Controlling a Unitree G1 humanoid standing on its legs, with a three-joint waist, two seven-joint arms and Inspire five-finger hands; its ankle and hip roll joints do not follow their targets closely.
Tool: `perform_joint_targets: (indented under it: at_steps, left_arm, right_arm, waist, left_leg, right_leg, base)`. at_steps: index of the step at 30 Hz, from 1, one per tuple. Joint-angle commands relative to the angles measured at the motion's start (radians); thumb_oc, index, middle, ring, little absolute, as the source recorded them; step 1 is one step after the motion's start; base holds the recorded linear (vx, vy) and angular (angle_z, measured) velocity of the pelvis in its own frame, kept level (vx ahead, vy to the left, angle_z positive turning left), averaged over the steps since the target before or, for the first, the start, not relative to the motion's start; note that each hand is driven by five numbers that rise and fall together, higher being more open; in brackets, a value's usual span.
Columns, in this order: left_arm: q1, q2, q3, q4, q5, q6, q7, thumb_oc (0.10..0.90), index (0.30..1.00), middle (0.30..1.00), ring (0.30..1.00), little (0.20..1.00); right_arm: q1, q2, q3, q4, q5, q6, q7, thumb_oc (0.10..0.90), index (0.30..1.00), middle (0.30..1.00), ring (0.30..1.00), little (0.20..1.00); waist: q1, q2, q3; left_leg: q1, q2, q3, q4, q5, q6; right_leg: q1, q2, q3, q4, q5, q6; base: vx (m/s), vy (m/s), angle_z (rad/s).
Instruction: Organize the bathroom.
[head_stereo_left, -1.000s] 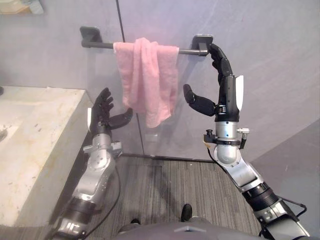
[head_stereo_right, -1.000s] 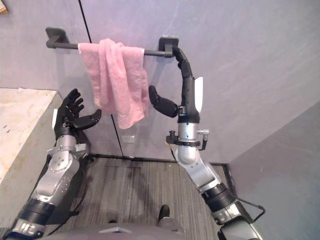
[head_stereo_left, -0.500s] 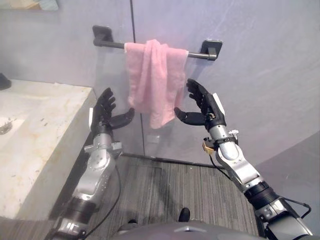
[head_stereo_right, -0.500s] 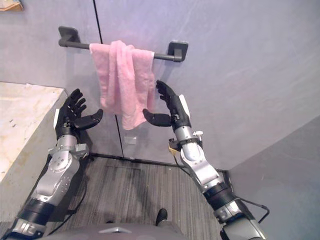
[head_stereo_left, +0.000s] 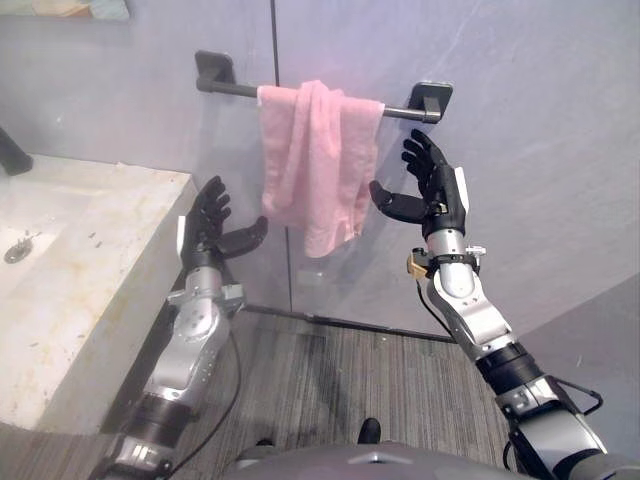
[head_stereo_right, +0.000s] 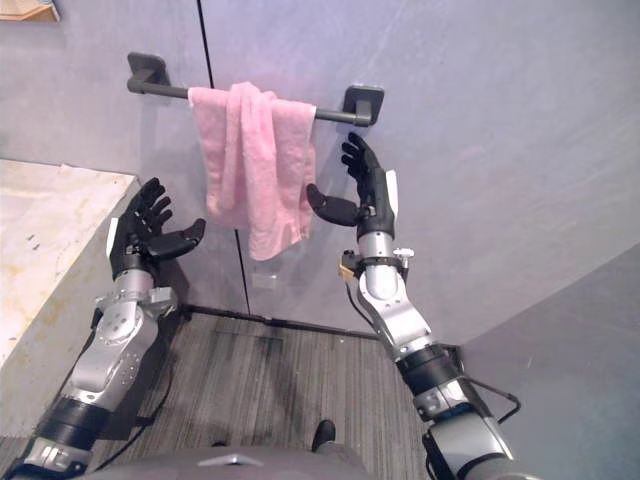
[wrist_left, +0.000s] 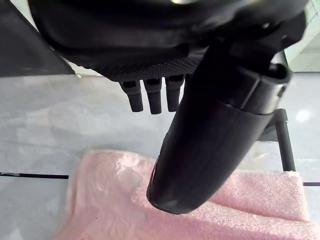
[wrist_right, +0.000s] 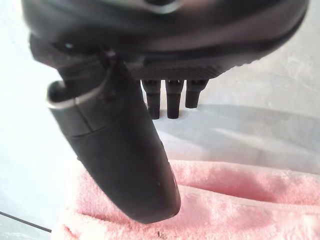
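Note:
A pink towel (head_stereo_left: 315, 160) hangs bunched over a dark wall-mounted rail (head_stereo_left: 225, 87), between the rail's two brackets. My left hand (head_stereo_left: 210, 225) is raised to the towel's lower left, open, palm toward it, not touching. To the towel's right my right hand (head_stereo_left: 430, 190) is raised just below the rail's right bracket (head_stereo_left: 432, 98), open, thumb pointing at the towel's edge with a small gap. Both wrist views look past straight fingers at the pink towel (wrist_left: 200, 210) (wrist_right: 240, 200).
A pale stone counter (head_stereo_left: 70, 280) with a sink drain (head_stereo_left: 15, 250) stands at the left, its corner close to my left arm. The grey wall (head_stereo_left: 540, 150) carries the rail. Striped dark flooring (head_stereo_left: 340, 370) lies below.
My right hand dropped slightly and moved a little left, closer to the towel's edge; a second ago it reached up at the right bracket. The camera has shifted left. The left hand stayed put.

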Motion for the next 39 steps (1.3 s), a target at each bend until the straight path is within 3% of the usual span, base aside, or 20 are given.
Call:
perform_joint_targets:
  at_steps: [1,6,7,8,9,11,14,21,25,39]
  left_arm:
    - [-0.095,0.049,-0.015,-0.036,0.037,-0.085,-0.033,0.800,0.900,0.900,0.900,0.900]
    - [-0.092,0.055,-0.012,-0.030,0.032,-0.086,-0.052,0.800,0.900,0.900,0.900,0.900]
    - [-0.089,0.057,-0.012,-0.031,0.029,-0.085,-0.055,0.800,0.900,0.900,0.900,0.900]
    - [-0.086,0.059,-0.010,-0.034,0.026,-0.084,-0.059,0.800,0.900,0.900,0.900,0.900]
    - [-0.085,0.060,-0.009,-0.035,0.025,-0.083,-0.062,0.800,0.900,0.900,0.900,0.900]
    - [-0.083,0.060,-0.005,-0.035,0.025,-0.080,-0.071,0.800,0.900,0.900,0.900,0.900]
    - [-0.083,0.061,-0.006,-0.029,0.025,-0.083,-0.081,0.800,0.900,0.900,0.900,0.900]
    - [-0.076,0.058,-0.014,-0.026,0.022,-0.084,-0.076,0.800,0.900,0.900,0.900,0.900]
    - [-0.082,0.055,-0.020,-0.022,0.030,-0.087,-0.075,0.800,0.900,0.900,0.900,0.900]
    - [-0.076,0.062,-0.028,-0.024,0.026,-0.079,-0.076,0.800,0.900,0.900,0.900,0.900]
  right_arm:
    - [-0.228,-0.022,-0.042,0.021,0.023,-0.057,0.053,0.800,0.900,0.900,0.900,0.900]
    - [-0.290,-0.038,-0.024,0.069,0.096,-0.039,0.113,0.800,0.900,0.900,0.900,0.900]
    - [-0.298,-0.042,-0.022,0.075,0.110,-0.025,0.138,0.728,0.792,0.792,0.792,0.792]
    - [-0.300,-0.045,-0.019,0.080,0.106,-0.018,0.159,0.712,0.768,0.768,0.768,0.768]
    - [-0.302,-0.047,-0.016,0.082,0.104,-0.014,0.170,0.714,0.771,0.771,0.771,0.771]
    - [-0.316,-0.059,0.002,0.081,0.115,0.014,0.216,0.800,0.900,0.900,0.900,0.900]
    - [-0.327,-0.072,0.013,0.087,0.117,0.023,0.263,0.800,0.900,0.900,0.900,0.900]
    - [-0.332,-0.092,0.018,0.036,0.049,0.010,0.247,0.800,0.900,0.900,0.900,0.900]
    - [-0.316,-0.076,0.022,0.020,0.049,0.035,0.272,0.800,0.900,0.900,0.900,0.900]
    - [-0.413,-0.120,0.021,0.116,0.108,0.019,0.260,0.800,0.900,0.900,0.900,0.900]
  waist:
    - [0.028,0.004,-0.051]
    - [0.044,-0.001,-0.050]
    - [0.047,-0.002,-0.050]
    - [0.049,-0.002,-0.051]
    - [0.051,-0.003,-0.051]
    - [0.054,-0.007,-0.049]
    - [0.056,-0.010,-0.048]
    - [0.053,-0.015,-0.045]
    - [0.048,-0.015,-0.039]
    - [0.072,-0.020,-0.042]
  left_leg:
    - [-0.010,-0.055,0.043,0.000,-0.051,0.053]
    - [-0.014,-0.054,0.037,0.002,-0.049,0.049]
    - [-0.015,-0.054,0.034,0.002,-0.049,0.048]
    - [-0.016,-0.054,0.032,0.002,-0.049,0.048]
    - [-0.016,-0.054,0.032,0.003,-0.049,0.048]
    - [-0.016,-0.053,0.033,0.004,-0.048,0.047]
    - [-0.016,-0.053,0.032,0.006,-0.049,0.047]
    - [-0.017,-0.053,0.033,0.007,-0.048,0.049]
    - [-0.014,-0.054,0.034,0.009,-0.052,0.053]
    - [-0.017,-0.057,0.026,0.010,-0.051,0.050]
  right_leg:
    - [0.097,-0.056,-0.036,0.018,-0.130,0.111]
    - [0.100,-0.056,-0.045,0.018,-0.132,0.107]
    - [0.099,-0.056,-0.047,0.018,-0.132,0.107]
    - [0.099,-0.056,-0.048,0.020,-0.133,0.107]
    - [0.099,-0.057,-0.050,0.020,-0.133,0.107]
    - [0.100,-0.058,-0.055,0.021,-0.133,0.106]
    - [0.100,-0.060,-0.057,0.023,-0.134,0.107]
    - [0.096,-0.062,-0.052,0.030,-0.133,0.112]
    - [0.093,-0.065,-0.048,0.037,-0.134,0.114]
    - [0.098,-0.068,-0.064,0.032,-0.129,0.115]
  base:
    - [0.00,0.000,0.00]
    - [0.00,0.000,0.00]
    - [0.02,-0.015,0.03]
    - [0.01,-0.008,0.05]
    - [0.01,-0.010,0.06]
    - [0.02,-0.012,0.09]
    - [0.01,-0.009,0.08]
    - [0.00,-0.001,0.01]
    - [0.00,0.000,0.00]
    - [0.00,0.001,0.00]
